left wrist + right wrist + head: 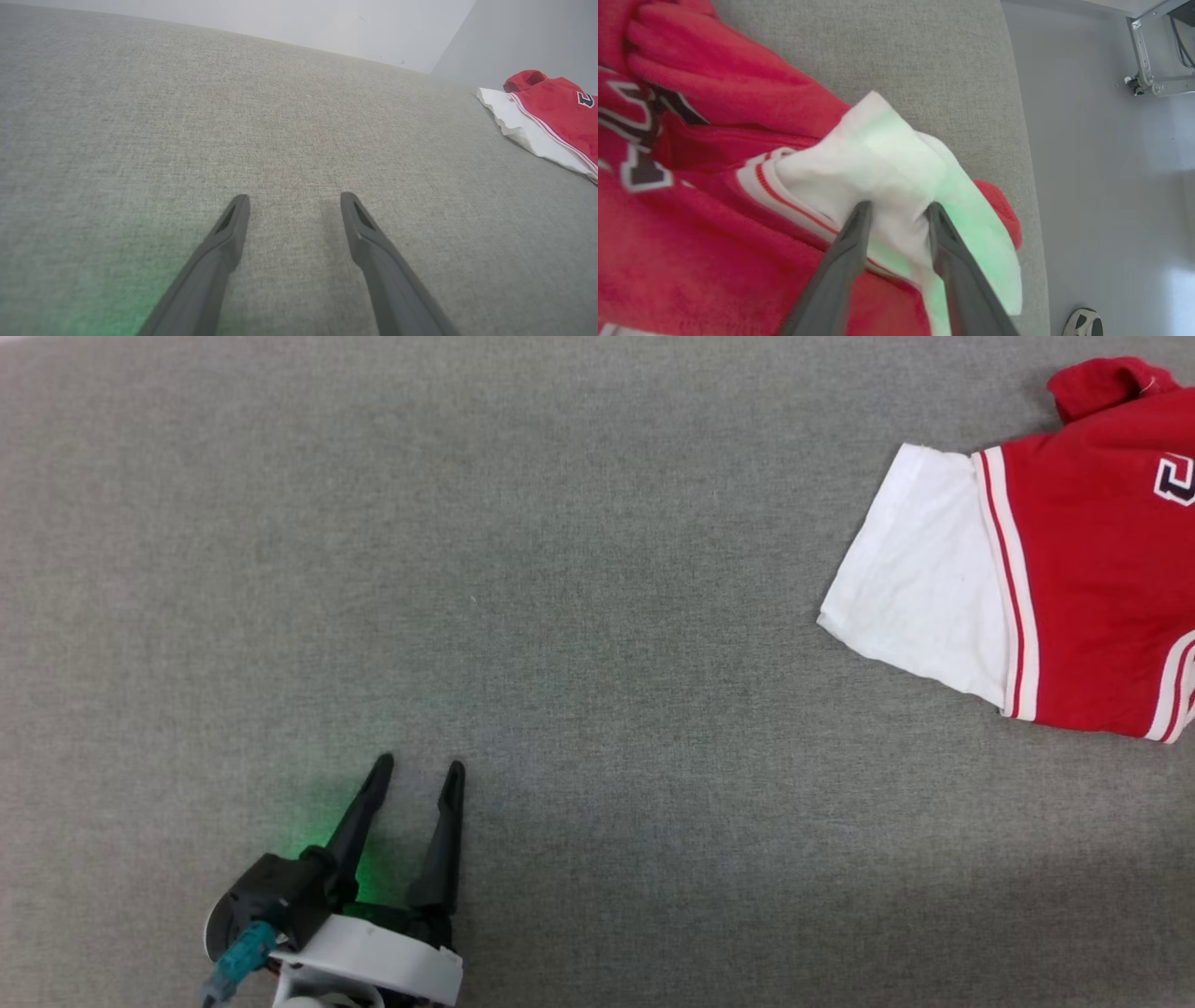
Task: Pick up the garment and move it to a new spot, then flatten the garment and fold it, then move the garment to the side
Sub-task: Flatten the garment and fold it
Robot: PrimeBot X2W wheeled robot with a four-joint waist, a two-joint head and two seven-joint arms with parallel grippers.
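The garment (1074,579), a red jersey with white sleeves and striped trim, lies at the right edge of the grey surface in the head view, one white sleeve spread out toward the middle. In the left wrist view the garment (556,112) sits far off at the upper right. My left gripper (417,767) is open low at the left, over bare fabric (294,198). My right gripper (896,210) is closing on a bunched white sleeve of the garment (878,158), with red cloth and black lettering to its left.
The grey fabric surface (560,569) stretches wide between the left gripper and the garment. In the right wrist view its edge (1027,140) drops to a pale floor with a metal frame leg (1148,70) and a shoe (1083,323).
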